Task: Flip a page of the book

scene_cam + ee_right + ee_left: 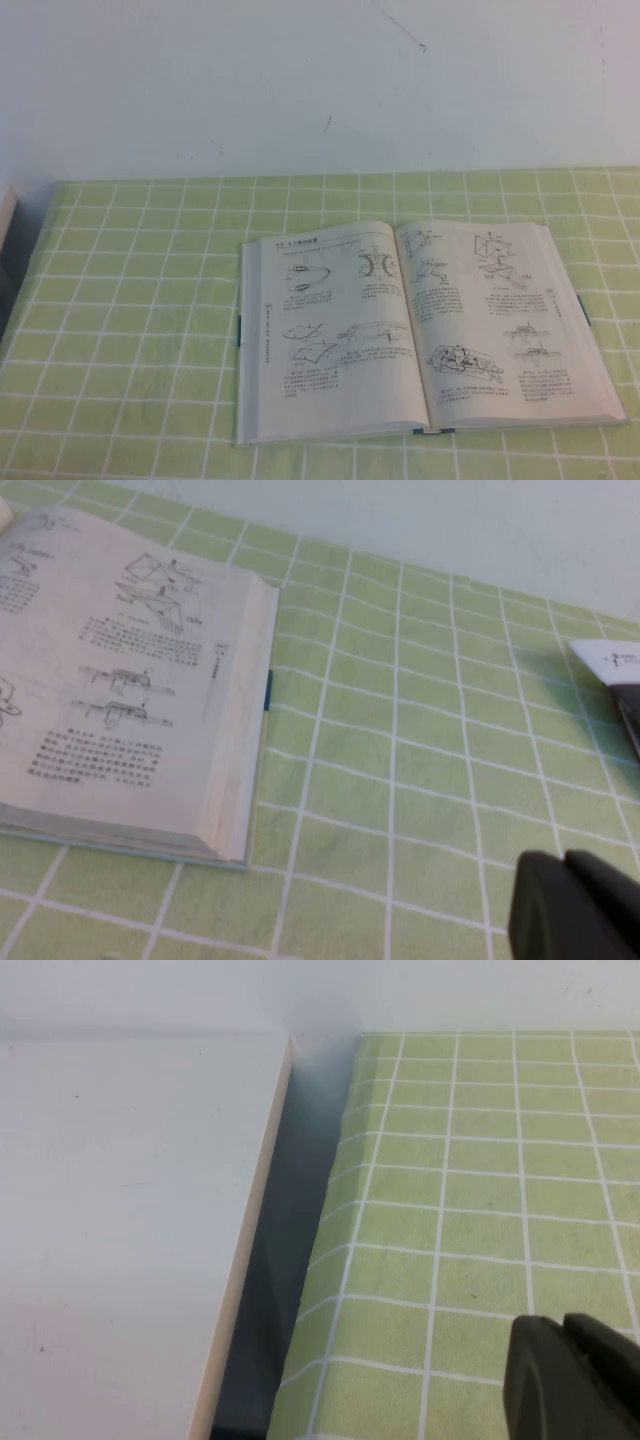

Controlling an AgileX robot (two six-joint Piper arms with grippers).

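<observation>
The book [420,325] lies open and flat on the green checked tablecloth, right of the table's middle, its pages printed with black line drawings and text. Its right-hand page [500,310] lies flat; it also shows in the right wrist view [110,670]. Neither arm shows in the high view. My left gripper [565,1325] is shut and empty above the cloth near the table's left edge. My right gripper [562,858] is shut and empty above the cloth, to the right of the book and apart from it.
A white board [120,1230] stands beside the table's left edge with a dark gap between them. A white printed object [612,665] lies on the cloth at the far right. The green checked cloth [130,300] covers the table.
</observation>
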